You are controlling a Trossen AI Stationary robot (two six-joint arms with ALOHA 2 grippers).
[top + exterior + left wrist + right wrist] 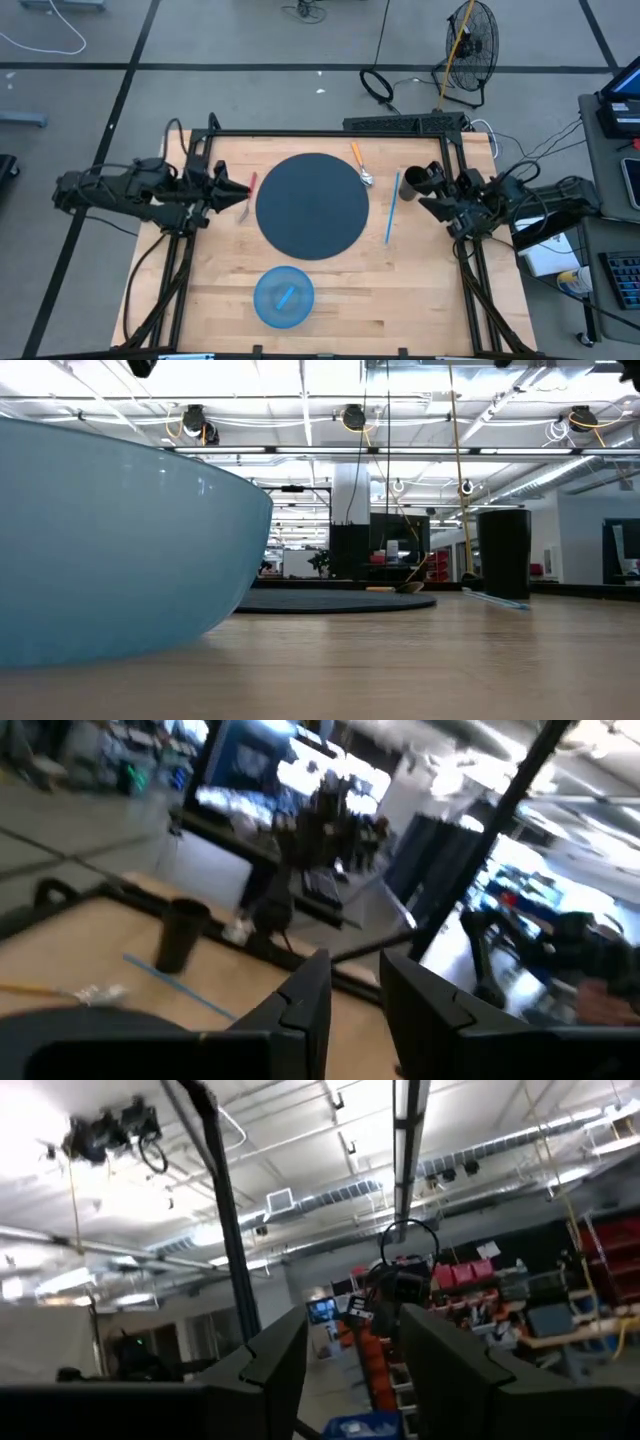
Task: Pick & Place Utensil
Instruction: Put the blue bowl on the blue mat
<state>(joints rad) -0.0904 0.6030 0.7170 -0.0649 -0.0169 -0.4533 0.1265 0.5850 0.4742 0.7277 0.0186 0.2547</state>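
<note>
A dark round plate [312,205] lies mid-table, with a blue bowl [284,296] near the front edge holding a small blue utensil [286,297]. An orange-handled utensil [360,163] rests against the plate's far right rim. A red-handled utensil [249,196] lies left of the plate. A long blue stick [391,208] lies right of it, beside a black cup [410,183]. My left gripper [355,995] hovers open at the table's left, above the red-handled utensil. My right gripper [355,1350] hovers open at the right, by the cup, tipped upward. Both grippers are empty.
A black frame [330,133] runs along the table's far edge and both sides. In the low view the bowl [120,550] fills the left foreground, with the plate [330,600] and cup [503,555] behind it. Bare wood [400,290] lies at the front right.
</note>
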